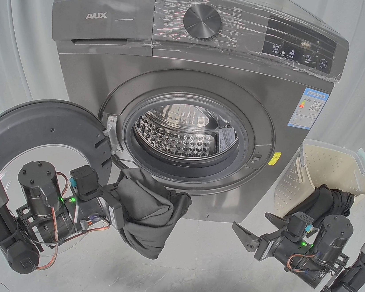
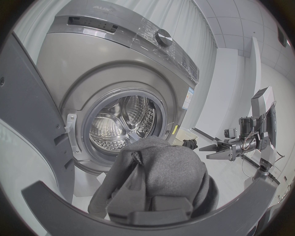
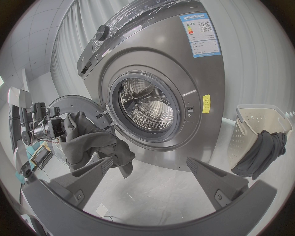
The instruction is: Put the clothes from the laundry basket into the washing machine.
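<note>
A grey front-loading metal washing machine (image 1: 193, 72) stands with door (image 1: 46, 129) swung open. A cream perforated plastic laundry basket (image 1: 289, 186), black cloth (image 1: 327, 202) draped over its rim, sits beside the wide, empty right claw (image 1: 250, 221). The left claw (image 1: 116, 209) clamps a bunched dark grey garment (image 1: 150, 216) just below the drum mouth (image 1: 183, 137), which lies upward and ahead

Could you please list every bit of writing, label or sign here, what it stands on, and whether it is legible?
Maker's logo on the washing machine, drawer front: large, clear letters.
Blue energy label, front right: print too small.
Yellow sticker beside the door opening: too small.
Control panel icons and dial captions: too small.
Laundry basket, grey garment: none.
</note>
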Tool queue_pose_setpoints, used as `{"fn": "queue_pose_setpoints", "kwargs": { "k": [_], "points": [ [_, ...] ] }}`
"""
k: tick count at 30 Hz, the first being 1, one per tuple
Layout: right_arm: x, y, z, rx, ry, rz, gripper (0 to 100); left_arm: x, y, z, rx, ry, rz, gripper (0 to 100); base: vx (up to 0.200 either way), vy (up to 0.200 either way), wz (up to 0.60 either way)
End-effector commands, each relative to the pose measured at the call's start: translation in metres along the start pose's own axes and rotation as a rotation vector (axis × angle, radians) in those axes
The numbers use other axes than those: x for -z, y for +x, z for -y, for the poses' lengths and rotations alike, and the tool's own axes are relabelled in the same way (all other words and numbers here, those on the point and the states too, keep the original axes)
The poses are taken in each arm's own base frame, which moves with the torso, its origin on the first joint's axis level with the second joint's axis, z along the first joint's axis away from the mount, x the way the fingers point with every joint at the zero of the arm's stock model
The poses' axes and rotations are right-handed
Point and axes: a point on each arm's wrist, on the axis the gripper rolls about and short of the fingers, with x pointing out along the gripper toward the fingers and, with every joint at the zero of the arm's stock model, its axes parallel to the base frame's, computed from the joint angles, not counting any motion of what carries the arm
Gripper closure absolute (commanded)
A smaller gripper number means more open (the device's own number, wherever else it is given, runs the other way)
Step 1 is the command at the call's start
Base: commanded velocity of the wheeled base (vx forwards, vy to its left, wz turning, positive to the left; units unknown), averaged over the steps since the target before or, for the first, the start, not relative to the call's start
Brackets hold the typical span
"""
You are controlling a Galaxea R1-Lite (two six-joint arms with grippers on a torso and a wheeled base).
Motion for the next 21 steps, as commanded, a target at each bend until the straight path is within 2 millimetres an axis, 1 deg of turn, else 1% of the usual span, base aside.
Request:
{"fn": "queue_pose_setpoints", "kwargs": {
  "k": [1, 4, 9, 16, 21],
  "points": [
    [0.002, 0.0, -0.003, -0.011, -0.003, -0.009, 0, 0.003, 0.0, 0.003, 0.011, -0.002, -0.014, 100, 0.0, 0.0, 0.0],
    [0.003, 0.0, -0.007, -0.023, -0.005, -0.011, 0, 0.006, 0.0, 0.007, 0.025, -0.003, -0.024, 100, 0.0, 0.0, 0.0],
    [0.004, -0.001, -0.01, -0.034, -0.008, -0.016, 0, 0.008, 0.002, 0.01, 0.037, -0.002, -0.031, 100, 0.2, 0.0, 0.0],
    [0.004, 0.0, -0.01, -0.034, -0.008, -0.016, 0, 0.009, 0.002, 0.014, 0.052, 0.005, -0.038, 100, 0.0, 0.0, 0.0],
    [0.004, 0.0, -0.01, -0.035, -0.008, -0.014, 0, 0.012, 0.003, 0.014, 0.051, 0.004, -0.047, 100, 0.2, 0.0, 0.0]
  ]
}}
